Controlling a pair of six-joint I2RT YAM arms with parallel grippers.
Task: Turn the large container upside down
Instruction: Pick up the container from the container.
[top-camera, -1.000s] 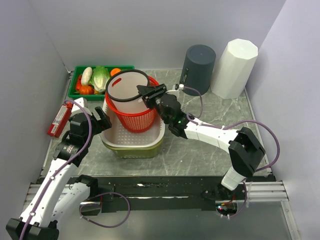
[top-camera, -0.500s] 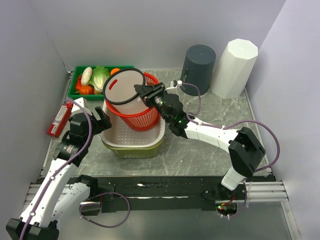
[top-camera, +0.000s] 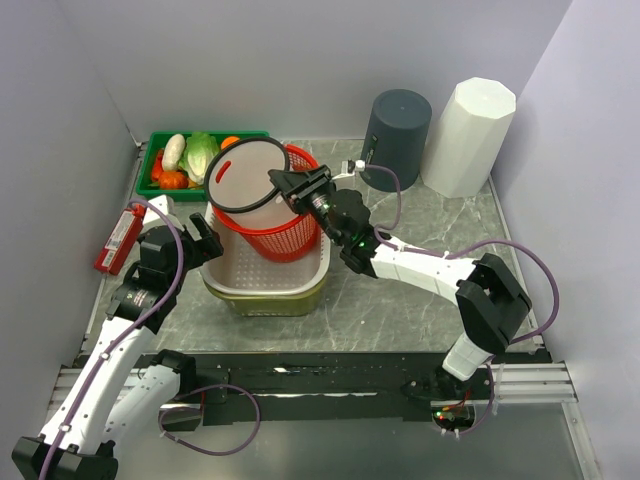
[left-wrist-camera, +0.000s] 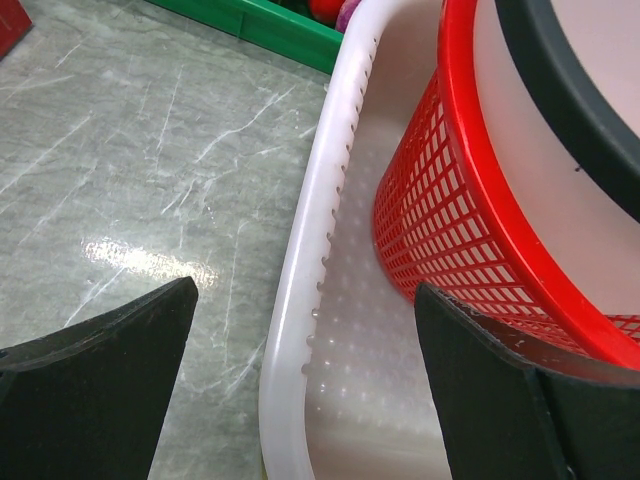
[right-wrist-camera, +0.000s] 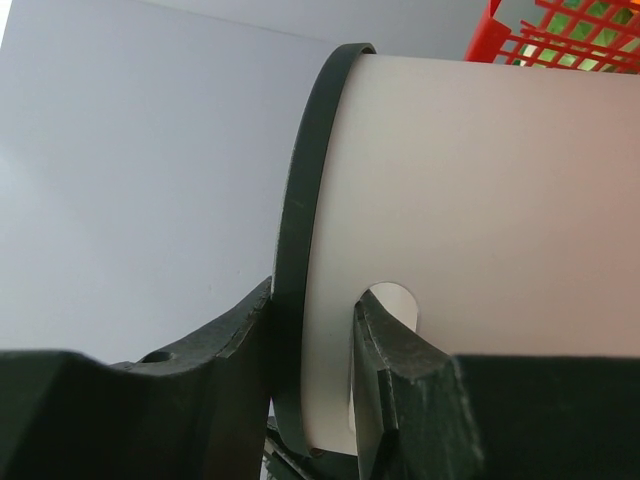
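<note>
The large container (top-camera: 245, 190) is a white bucket with a dark rim. It stands tilted inside a red mesh basket (top-camera: 278, 243), which sits in a white tub (top-camera: 268, 283). My right gripper (top-camera: 287, 186) is shut on the bucket's rim at a handle hole. In the right wrist view its fingers (right-wrist-camera: 312, 310) pinch the dark rim and white wall (right-wrist-camera: 470, 180). My left gripper (top-camera: 205, 238) is open and straddles the tub's left rim (left-wrist-camera: 330, 170) without holding it. The left wrist view shows the gripper (left-wrist-camera: 305, 300) beside the red basket (left-wrist-camera: 430, 230).
A green tray of vegetables (top-camera: 160, 187) stands at the back left. A dark grey cylinder (top-camera: 398, 130) and a white faceted bin (top-camera: 468, 135) stand at the back right. A red object (top-camera: 118, 238) lies by the left wall.
My right gripper has drawn the bucket's rim slightly left and up, tilting it more. The left arm has not moved.
</note>
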